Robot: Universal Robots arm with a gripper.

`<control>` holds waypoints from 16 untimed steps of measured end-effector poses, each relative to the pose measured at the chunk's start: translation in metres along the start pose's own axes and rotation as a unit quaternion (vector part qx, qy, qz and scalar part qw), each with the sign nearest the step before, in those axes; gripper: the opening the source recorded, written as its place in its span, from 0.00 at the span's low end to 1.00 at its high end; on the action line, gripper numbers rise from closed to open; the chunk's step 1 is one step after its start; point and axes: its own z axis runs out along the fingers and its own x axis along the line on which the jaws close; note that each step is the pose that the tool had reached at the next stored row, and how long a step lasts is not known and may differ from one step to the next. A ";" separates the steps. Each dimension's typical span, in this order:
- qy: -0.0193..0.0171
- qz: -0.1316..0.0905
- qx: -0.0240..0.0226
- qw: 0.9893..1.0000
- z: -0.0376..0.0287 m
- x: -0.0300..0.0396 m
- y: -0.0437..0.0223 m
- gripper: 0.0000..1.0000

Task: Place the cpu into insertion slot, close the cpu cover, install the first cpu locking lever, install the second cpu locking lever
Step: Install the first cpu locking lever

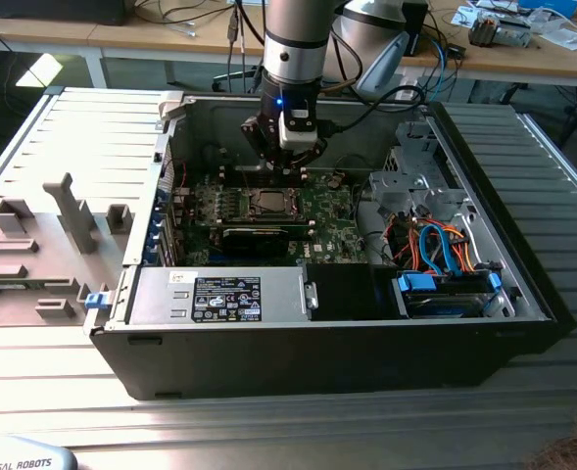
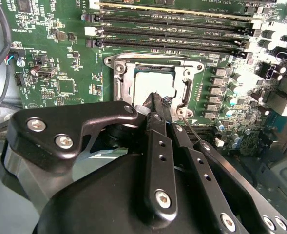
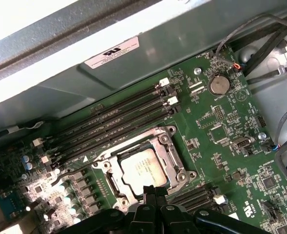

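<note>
Pincer [image 2: 155,100]: fingers pressed together into one narrow tip, nothing between them; tip down at the edge of the cover, beside a thin lever; in the first wrist view [image 3: 150,191] same tip at the socket's rim.
Arm [image 1: 293,59]: upright over the open case, reaching down to the board's middle.
Cpu [image 3: 143,166]: seated in the slot, silvery top showing through the window; also plain in the second wrist view [image 2: 153,85].
Slot [image 1: 267,204]: square socket near the board's middle, just under the pincer in the exterior view.
Cover [image 3: 115,184]: flat over the cpu, frame lying around the chip on all sides.
Lever [image 2: 194,131]: thin metal rod running out from the socket's corner past the fingers; latched or free, cannot tell.
Memory slots [image 3: 119,124]: long, dark, in rows just beside the socket.
Board [image 2: 65,63]: green, flat on the case floor.
Case [image 1: 298,362]: black tower on its side, open upward, on a ribbed grey surface [image 1: 72,127].
Power supply [image 1: 219,297]: grey box along the case's near wall.
Drive cage [image 1: 450,284]: blue-trimmed, with orange and blue cables, toward the exterior view's right.
</note>
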 end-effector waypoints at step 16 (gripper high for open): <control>-0.001 -0.014 0.000 1.000 0.0000 0.0000 0.0000 0.11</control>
